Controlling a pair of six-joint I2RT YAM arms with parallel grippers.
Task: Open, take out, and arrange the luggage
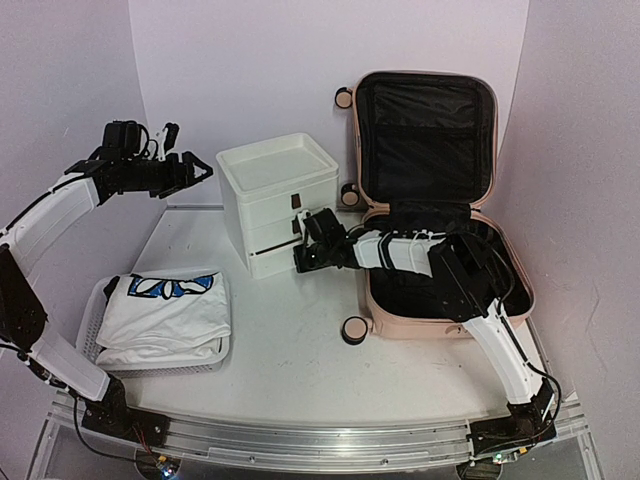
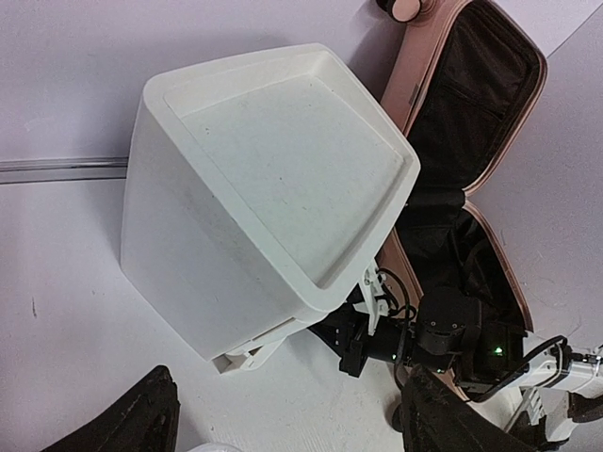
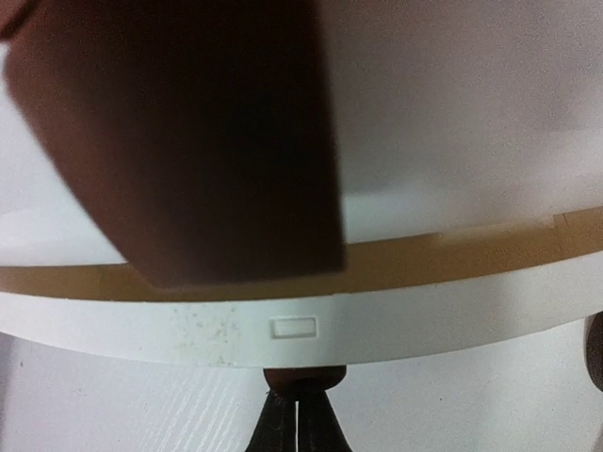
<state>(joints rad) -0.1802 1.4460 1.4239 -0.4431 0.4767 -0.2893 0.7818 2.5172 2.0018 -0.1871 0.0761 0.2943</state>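
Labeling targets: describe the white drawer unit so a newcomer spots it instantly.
Find the open pink suitcase on the right side of the table. Immediately left of it stands the white drawer unit. Unlike the low basket at front left, it is a tall box with a recessed tray top.

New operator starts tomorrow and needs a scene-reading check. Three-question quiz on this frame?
1. True or false: the large pale pink hard-shell suitcase lies closed.
2. Which one has its jaws shut? A. left gripper B. right gripper
3. Fill in: the folded white shirt with blue print lies in the white mesh ____.
Key: 1 false; 2 B; 3 basket.
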